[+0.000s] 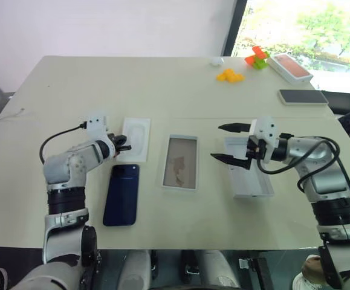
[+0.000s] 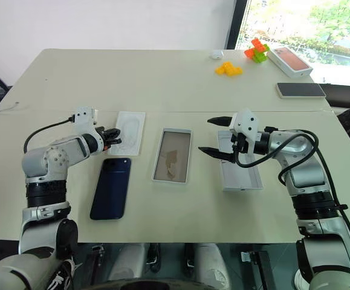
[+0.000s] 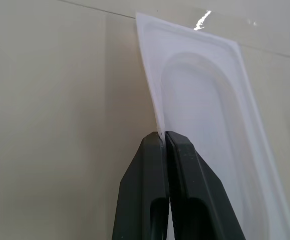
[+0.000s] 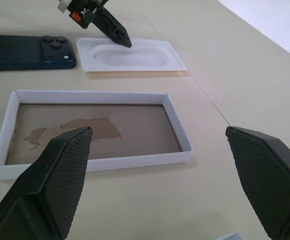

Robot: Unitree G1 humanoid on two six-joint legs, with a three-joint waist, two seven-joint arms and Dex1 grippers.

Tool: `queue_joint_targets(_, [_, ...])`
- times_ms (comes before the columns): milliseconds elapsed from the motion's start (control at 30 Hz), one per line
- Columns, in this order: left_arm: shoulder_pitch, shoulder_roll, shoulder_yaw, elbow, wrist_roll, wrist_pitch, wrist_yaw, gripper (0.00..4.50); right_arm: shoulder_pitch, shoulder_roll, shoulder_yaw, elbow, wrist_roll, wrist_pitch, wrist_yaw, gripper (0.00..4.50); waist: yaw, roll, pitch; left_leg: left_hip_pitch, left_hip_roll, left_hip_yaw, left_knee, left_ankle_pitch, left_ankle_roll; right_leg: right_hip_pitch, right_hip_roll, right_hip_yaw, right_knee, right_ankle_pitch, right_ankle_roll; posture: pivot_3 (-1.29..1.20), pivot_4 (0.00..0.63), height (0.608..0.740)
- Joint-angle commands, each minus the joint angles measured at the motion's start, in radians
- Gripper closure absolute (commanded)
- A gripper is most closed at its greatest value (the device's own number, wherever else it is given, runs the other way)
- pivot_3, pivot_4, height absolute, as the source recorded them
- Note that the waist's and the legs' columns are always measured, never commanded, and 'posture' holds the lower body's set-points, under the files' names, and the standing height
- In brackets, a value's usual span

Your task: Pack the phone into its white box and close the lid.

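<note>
There is one phone (image 1: 121, 194), dark blue and shiny. There is one white box (image 1: 180, 162) with a brown floor. There is one lid (image 1: 251, 176). There is one flat white insert (image 1: 136, 139) with an oval dip. There is one white box with an orange top (image 1: 289, 67). There is one dark grey slab (image 1: 303, 96). There are two little piles of toy blocks: one yellow (image 1: 230, 75), one orange and green (image 1: 256, 58). There is one small white ball (image 1: 216, 61). There are two pincers: the left pincer (image 1: 124, 144) and the right pincer (image 1: 228, 142).
</note>
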State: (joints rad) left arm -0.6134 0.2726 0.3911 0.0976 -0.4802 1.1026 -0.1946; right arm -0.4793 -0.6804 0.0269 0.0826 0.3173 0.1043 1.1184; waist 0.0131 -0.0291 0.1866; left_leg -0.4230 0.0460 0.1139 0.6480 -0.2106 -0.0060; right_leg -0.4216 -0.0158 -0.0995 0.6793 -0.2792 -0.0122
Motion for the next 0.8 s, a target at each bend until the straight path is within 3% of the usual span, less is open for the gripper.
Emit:
queue_joint_targets(33, [-0.016, -0.014, 0.116, -0.007, -0.098, 0.054, 0.011, 4.47, -0.022, -0.007, -0.022, -0.022, 0.001, -0.009, -0.007, 0.0, -0.001, 0.0, 0.0, 0.0, 0.0, 0.0, 0.0, 0.0, 0.0, 0.0, 0.0, 0.0, 0.0, 0.0, 0.0, 0.0, 0.15, 0.737])
queue_joint_targets(233, [0.019, -0.003, 0.151, -0.043, -0.139, 0.077, 0.014, 4.47, -0.023, -0.004, -0.019, -0.023, 0.001, -0.009, -0.009, 0.0, -0.001, 0.0, 0.0, 0.0, 0.0, 0.0, 0.0, 0.0, 0.0, 0.0, 0.0, 0.0, 0.0, 0.0, 0.0, 0.0, 0.15, 0.737])
queue_joint_targets(367, [0.006, -0.04, 0.248, -0.054, -0.247, 0.122, 0.03, 4.47, -0.027, -0.002, -0.017, -0.02, -0.001, -0.01, -0.01, 0.0, -0.001, 0.0, 0.0, 0.0, 0.0, 0.0, 0.0, 0.0, 0.0, 0.0, 0.0, 0.0, 0.0, 0.0, 0.0, 0.0, 0.15, 0.737])
queue_joint_targets(667, [-0.016, -0.025, 0.264, -0.147, -0.341, 0.212, 0.092, 4.47, -0.022, -0.016, -0.026, -0.011, 0.002, -0.012, 0.0, 0.0, -0.001, -0.001, 0.001, 0.0, 0.0, 0.0, 0.0, 0.0, 0.0, 0.0, 0.0, 0.0, 0.0, 0.0, 0.0, 0.0, 0.15, 0.737])
queue_joint_targets(800, [-0.041, -0.09, 0.242, -0.243, -0.388, 0.317, 0.162, 4.47, -0.007, -0.042, -0.038, -0.004, 0.025, 0.005, 0.039, 0.0, 0.001, -0.001, 0.001, -0.001, 0.0, 0.0, 0.0, 0.0, 0.0, 0.0, 0.0, 0.0, 0.0, 0.0, 0.0, 0.0, 0.15, 0.737])
